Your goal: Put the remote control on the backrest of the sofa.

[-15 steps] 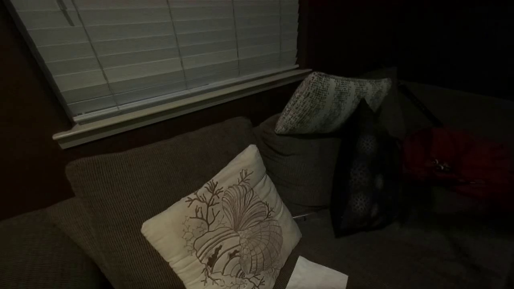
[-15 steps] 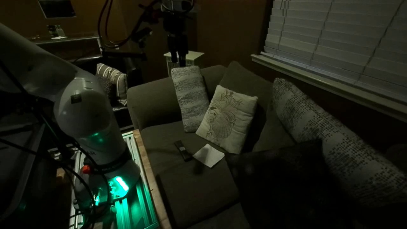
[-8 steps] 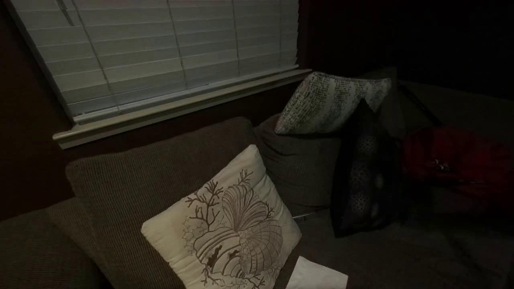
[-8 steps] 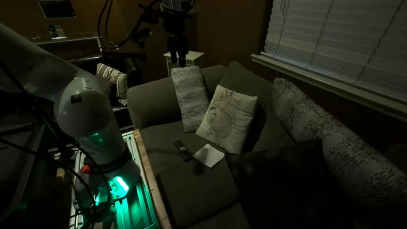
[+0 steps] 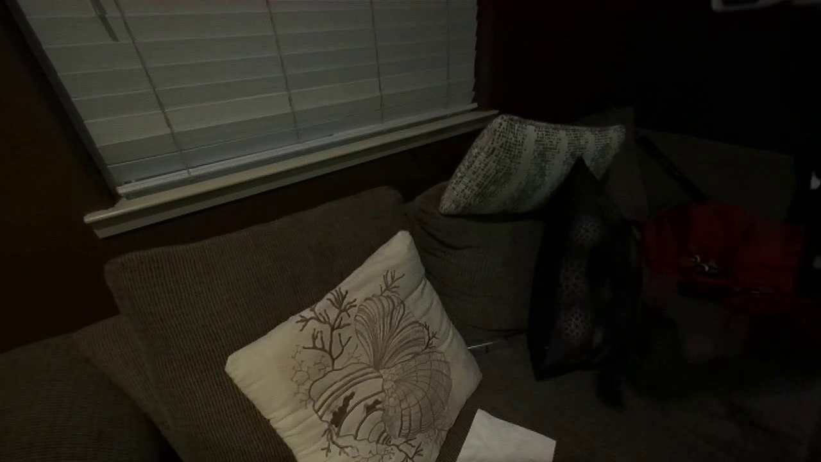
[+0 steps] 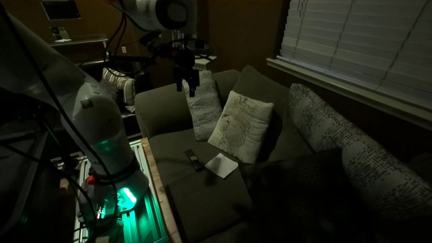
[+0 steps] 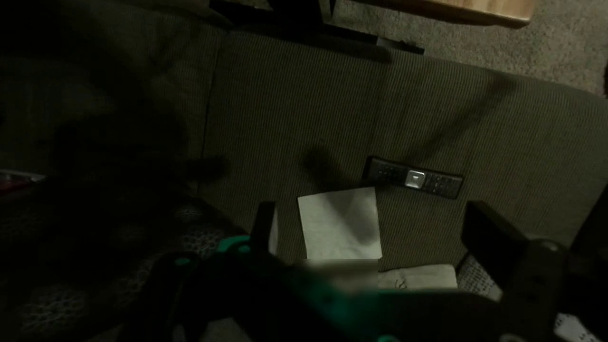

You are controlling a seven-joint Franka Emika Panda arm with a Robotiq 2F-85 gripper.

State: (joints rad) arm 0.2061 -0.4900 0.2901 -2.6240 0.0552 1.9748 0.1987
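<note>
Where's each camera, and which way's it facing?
An exterior view: in front, facing the sofa backrest; pale sliver, maybe robot.
An exterior view: beside the robot arm, looking along the seat; gripper shows too.
Wrist view: on the wrist, facing down at the seat; fingers show.
Wrist view and an exterior view share the remote control.

Arm base (image 6: 130, 182) is showing "FRAN", the rest is coming out blurry. Letters on the shoulder (image 6: 104, 126) above are looking too smudgy to read tbh.

Appears as plastic on remote control (image 7: 413, 177), glossy at the centre; ribbed, matt cloth on sofa backrest (image 5: 244, 282); matt paper on white sheet (image 7: 339, 221); smooth wood on board (image 7: 475, 7); rough pile on carpet (image 7: 560, 52).
</note>
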